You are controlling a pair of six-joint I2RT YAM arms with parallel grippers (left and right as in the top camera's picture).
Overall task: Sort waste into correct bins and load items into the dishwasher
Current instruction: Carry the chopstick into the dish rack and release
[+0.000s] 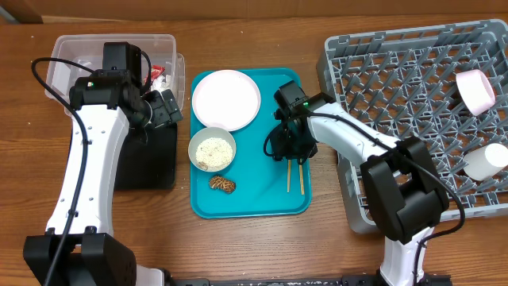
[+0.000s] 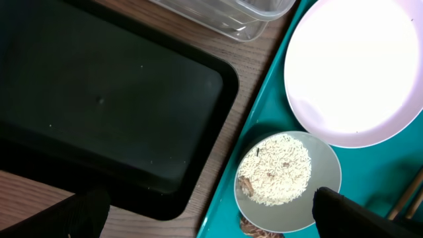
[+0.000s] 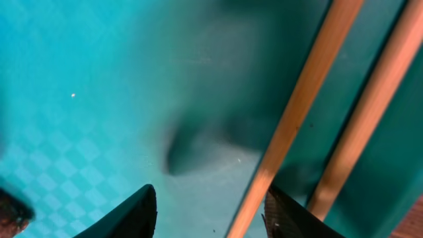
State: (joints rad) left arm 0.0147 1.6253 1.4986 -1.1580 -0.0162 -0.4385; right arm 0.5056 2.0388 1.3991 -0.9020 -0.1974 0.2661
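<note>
Two wooden chopsticks (image 1: 295, 176) lie on the teal tray. My right gripper (image 1: 290, 149) is low over them and open. In the right wrist view one chopstick (image 3: 297, 112) runs between the jaws (image 3: 208, 218), close to the right finger; the other (image 3: 370, 112) lies outside it. My left gripper (image 1: 163, 107) is open and empty (image 2: 211, 218), above the black tray (image 2: 99, 99) and the teal tray's left edge. A white bowl (image 1: 212, 148) holds rice grains (image 2: 277, 168). A brown lump (image 1: 223, 184) lies in front of it. A large white plate (image 1: 226, 99) sits behind. The red wrapper (image 1: 155, 71) is in the clear tub (image 1: 71, 56).
The teal tray (image 1: 262, 199) lies mid-table. The grey dish rack (image 1: 413, 103) stands at the right with a cup (image 1: 475, 89) and another white dish (image 1: 486, 161) in it. The black tray (image 1: 151, 163) lies in front of the clear tub, under my left arm.
</note>
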